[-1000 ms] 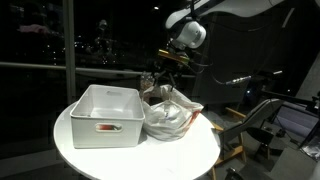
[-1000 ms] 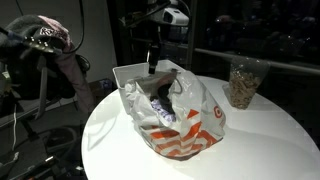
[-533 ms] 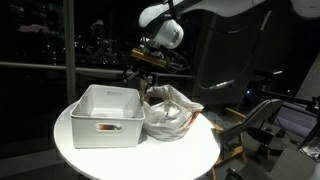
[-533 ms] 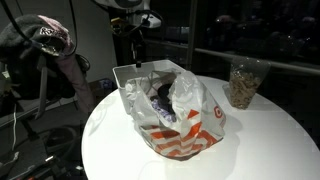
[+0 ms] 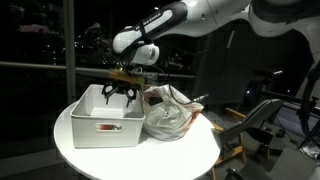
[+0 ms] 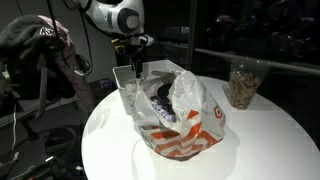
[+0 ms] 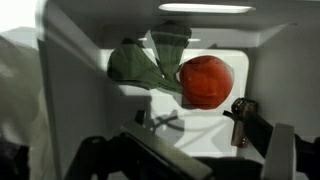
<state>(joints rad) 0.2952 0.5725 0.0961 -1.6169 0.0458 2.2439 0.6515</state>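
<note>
**While the arm is swinging off the bag, the empty gripper is arriving over the bin**

As the last second is passing, the gripper (image 5: 119, 88) is leaving its place above the crumpled plastic bag (image 5: 172, 112) and is travelling sideways, so that it is now hanging over the white bin (image 5: 100, 131). Both exterior views are showing the same shift; the bag is now lying just beside the gripper rather than under it. For the work in hand this is meaning that attention is moving from the bag's contents to what is in the bin.

The jaws are standing spread as wide as they go, as they were a second ago, and nothing is sitting between them. The fingers are touching neither the bin wall nor the bag, and are hovering a little above the rim.

Straight below the gripper, the wrist view is showing a red round fruit (image 7: 205, 80) resting on the bin floor, apart from the fingers, with a green leafy piece (image 7: 138, 62) touching it on one side. Whether the fruit is real or a toy is not showing.
</note>
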